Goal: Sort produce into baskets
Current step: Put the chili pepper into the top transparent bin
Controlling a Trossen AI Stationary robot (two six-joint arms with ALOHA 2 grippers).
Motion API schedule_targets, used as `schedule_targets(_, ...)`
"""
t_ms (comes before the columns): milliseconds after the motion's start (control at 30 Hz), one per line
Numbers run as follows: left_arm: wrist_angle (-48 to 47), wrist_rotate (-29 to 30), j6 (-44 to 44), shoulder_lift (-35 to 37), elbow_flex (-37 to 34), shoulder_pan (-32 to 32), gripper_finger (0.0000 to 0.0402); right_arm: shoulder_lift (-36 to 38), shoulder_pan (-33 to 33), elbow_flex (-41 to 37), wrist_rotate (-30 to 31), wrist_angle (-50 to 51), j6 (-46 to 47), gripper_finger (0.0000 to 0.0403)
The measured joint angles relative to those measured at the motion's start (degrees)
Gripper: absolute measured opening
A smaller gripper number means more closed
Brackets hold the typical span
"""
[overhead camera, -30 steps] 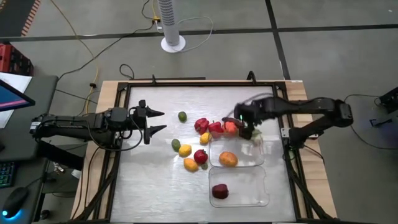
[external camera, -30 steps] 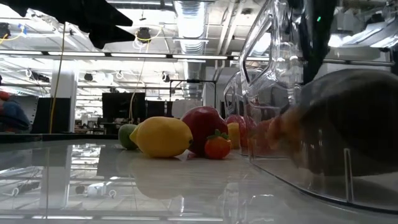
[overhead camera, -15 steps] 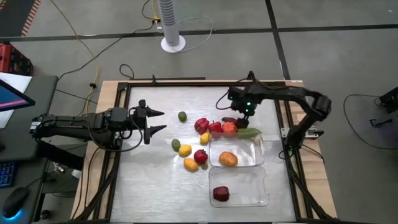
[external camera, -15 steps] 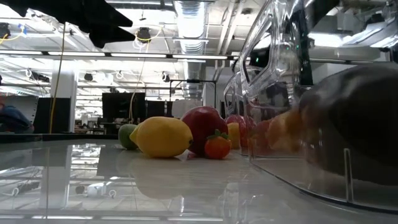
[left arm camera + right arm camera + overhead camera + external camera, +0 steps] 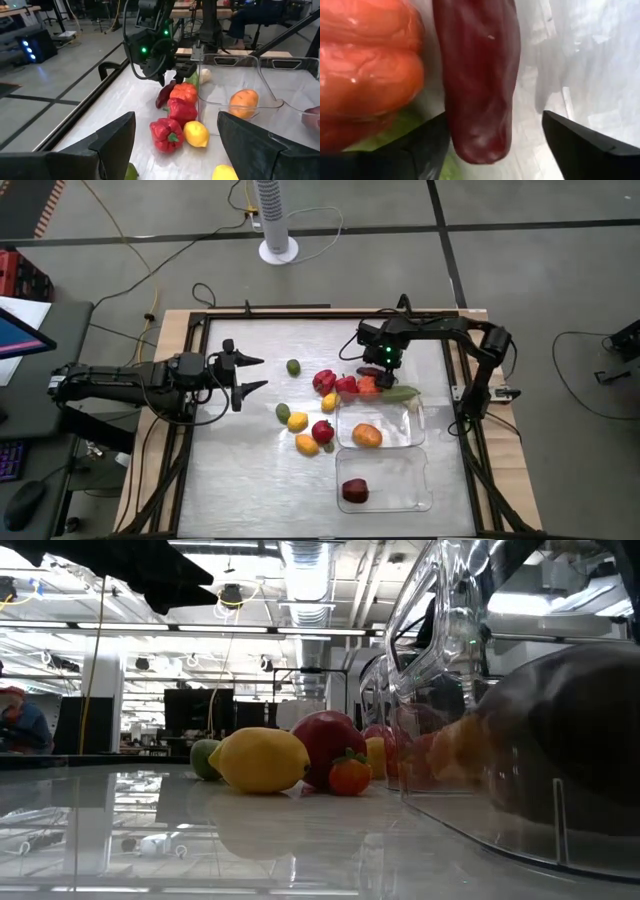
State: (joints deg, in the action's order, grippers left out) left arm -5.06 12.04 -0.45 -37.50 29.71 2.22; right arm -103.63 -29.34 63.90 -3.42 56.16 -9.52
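Observation:
My right gripper (image 5: 377,367) is open and points down over the produce cluster at the far tray's far edge. Its fingers stand on either side of a long dark maroon vegetable (image 5: 479,85) that lies on the table beside an orange pepper (image 5: 367,70); I cannot tell whether they touch it. The left wrist view shows the right gripper (image 5: 161,78) just above that vegetable (image 5: 165,95). The far tray (image 5: 412,442) holds an orange fruit (image 5: 367,436). The near tray (image 5: 415,502) holds a dark maroon fruit (image 5: 353,489). My left gripper (image 5: 264,373) is open and empty at the table's left.
Loose produce lies left of the trays: red peppers (image 5: 324,381), a lime (image 5: 293,367), a lemon (image 5: 297,421), a red apple (image 5: 322,431) and an orange piece (image 5: 307,445). A green vegetable (image 5: 400,392) lies at the far tray's far rim. A fan base (image 5: 278,248) stands beyond the table.
My right gripper has come down, and now stands over the maroon vegetable. The green vegetable stays at the tray's far rim.

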Motion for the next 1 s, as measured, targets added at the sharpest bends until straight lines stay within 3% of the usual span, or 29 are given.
schedule_targets(400,2.1,0.8,1.8,0.0,0.0,0.0,0.0269,1.8,0.0,1.2,0.4,2.5,-1.1,0.0151)
schedule_targets(567,3.0,2.8,3.3,0.0,0.0,0.0,0.0269,8.4,1.2,6.2,0.5,8.8,1.5,0.0151)
schedule_targets(700,3.1,2.8,4.4,0.0,0.0,0.0,0.0269,15.5,5.6,8.8,0.5,10.4,6.8,0.0183)
schedule_targets(867,3.1,2.8,5.3,0.0,0.0,0.0,0.0269,21.9,16.7,8.9,0.0,11.3,16.3,0.0198)
schedule_targets(1000,3.1,3.4,5.3,0.0,0.0,0.0,0.0269,23.0,28.0,8.9,-1.1,11.0,22.8,0.0194)
